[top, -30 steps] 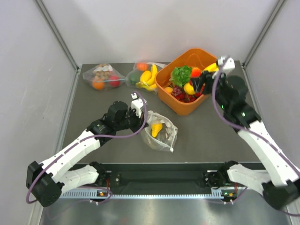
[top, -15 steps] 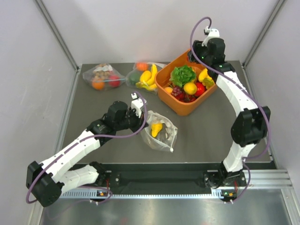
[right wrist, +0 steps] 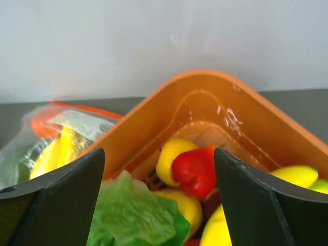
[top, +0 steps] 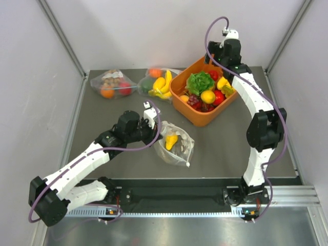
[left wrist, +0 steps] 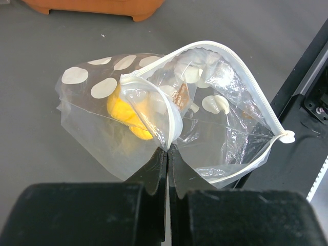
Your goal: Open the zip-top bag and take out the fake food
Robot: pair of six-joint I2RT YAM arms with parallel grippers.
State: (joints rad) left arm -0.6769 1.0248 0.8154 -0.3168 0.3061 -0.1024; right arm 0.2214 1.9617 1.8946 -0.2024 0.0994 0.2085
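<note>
Movement over the last second belongs to the right arm alone: it was held higher over the orange tub (top: 197, 119) and has now come down and across, its right claw (right wrist: 159, 154) hanging above the tub's far corner. The left arm, the dotted bag (top: 177, 151) and the two plain bags (top: 110, 84) at the table's far edge lie as they did. The right claw's fingers (right wrist: 51, 200) stand wide apart with nothing between them and touch nothing; below them in the tub sit a lemon (right wrist: 171, 154), a red fruit (right wrist: 196, 171) and green lettuce (right wrist: 133, 215). The left claw (left wrist: 167, 154) is pinched fully together on one lip of the dotted bag's mouth, holding that lip up so the mouth gapes open, the white zip strip arching round to its slider at the right in the wrist view. A yellow toy piece (left wrist: 125, 113) lies inside the bag against the lower wall, with a small brown piece (left wrist: 180, 95) just beside it, deeper in. The bag rests on the table (top: 230, 148) near the middle of the near half, well apart from the tub and close to the front rail. Bare tabletop lies to the right of the bag and in front of the tub, and more lies left of the left arm. Grey walls close the table on the left, right and far sides.
</note>
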